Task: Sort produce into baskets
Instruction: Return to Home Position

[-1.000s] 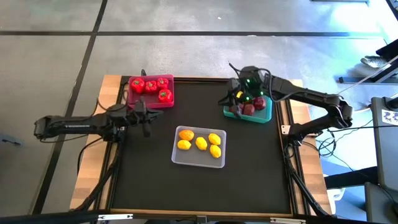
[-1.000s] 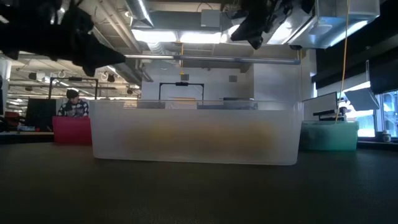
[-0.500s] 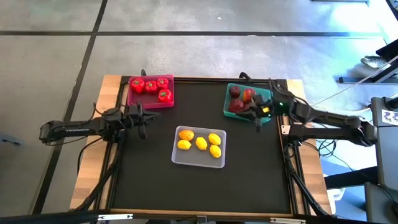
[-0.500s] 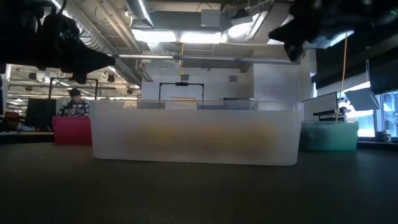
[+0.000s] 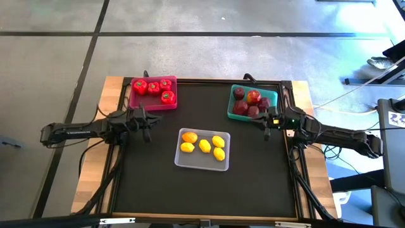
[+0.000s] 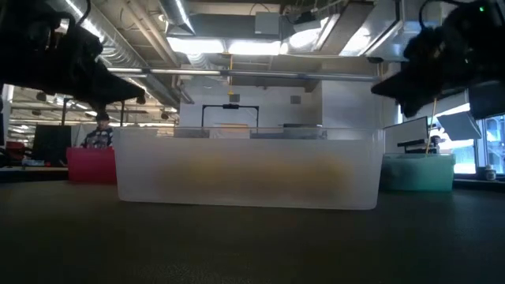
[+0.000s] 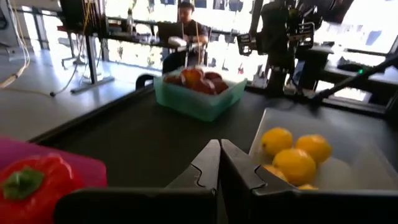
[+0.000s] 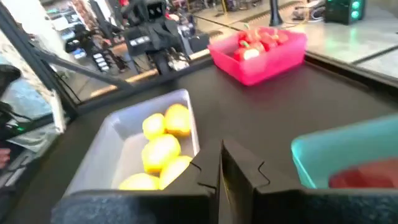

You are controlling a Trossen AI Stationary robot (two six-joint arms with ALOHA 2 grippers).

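On the black mat (image 5: 253,183), produce is sorted into three trays

At the far left of the mat, the pink tray (image 5: 149,102) is filled with red peppers (image 5: 154,87). At the far right, the teal tray (image 5: 273,95) is loaded with dark red apples (image 5: 254,96). Between them and nearer the front, the white tray (image 5: 196,162) is set at the middle of the mat, and five lemons (image 5: 204,145) are held in it.

The left gripper (image 5: 145,121) is held above the mat just near of the pink tray, apart from it. Its fingers (image 7: 205,165) are pressed together, as is shown in the left wrist view. The right gripper (image 5: 266,122) is held just near of the teal tray's near right corner, at the right edge of the mat. Its fingers (image 8: 239,168) are likewise brought together.

Both arms are stretched low from the table's sides, with the grippers turned toward the middle. In the low view, a person (image 6: 99,134) is seen seated in the room behind the pink tray.
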